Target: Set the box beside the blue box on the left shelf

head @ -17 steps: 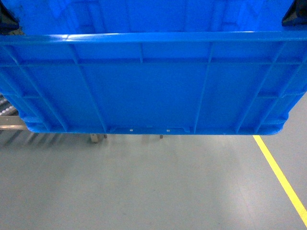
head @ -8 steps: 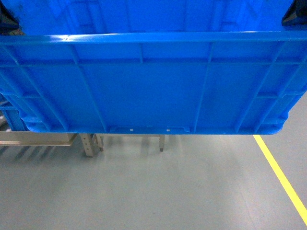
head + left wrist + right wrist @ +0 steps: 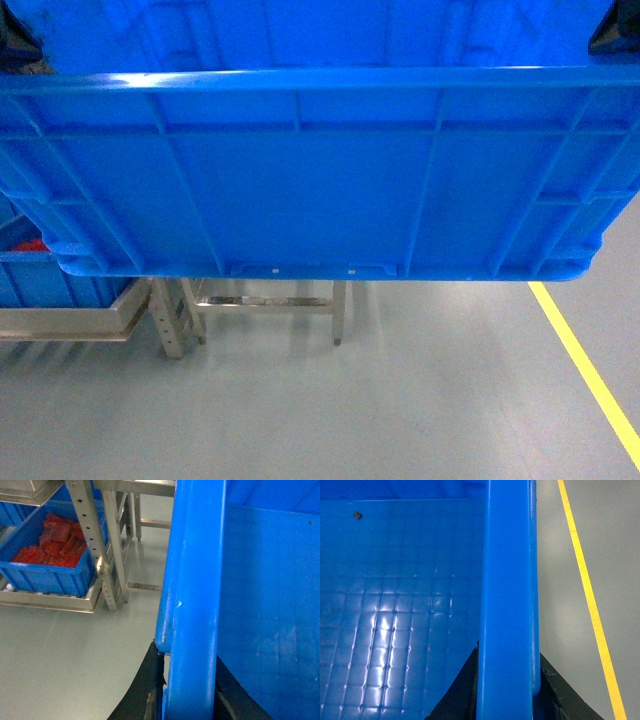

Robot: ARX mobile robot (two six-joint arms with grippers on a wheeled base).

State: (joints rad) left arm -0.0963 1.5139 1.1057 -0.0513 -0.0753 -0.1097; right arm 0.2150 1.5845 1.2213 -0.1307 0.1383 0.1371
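The box [image 3: 320, 170], a large bright-blue ribbed crate, fills the upper head view and hangs above the floor between both arms. My left gripper [image 3: 187, 690] is shut on its left rim [image 3: 192, 580], one black finger on each side of the wall. My right gripper [image 3: 507, 680] is shut the same way on the right rim [image 3: 510, 580]. In the head view the grippers show only as black tips at the top corners [image 3: 15, 45] [image 3: 612, 30]. Below and to the left stand the left shelf's steel legs [image 3: 170, 315] [image 3: 92, 540]. A smaller blue box [image 3: 40, 275] [image 3: 50, 575] with red pieces sits on its low frame.
Grey floor [image 3: 320, 400] stretches under the crate. A yellow line [image 3: 590, 370] [image 3: 585, 580] runs along the right. A steel crossbar [image 3: 265, 302] joins the rack's legs. The crate hides the shelf's upper level from the head view.
The rack's legs and the smaller blue box with red pieces have slid into view at lower left and grown larger. The crate stays gripped the same way in both grippers.
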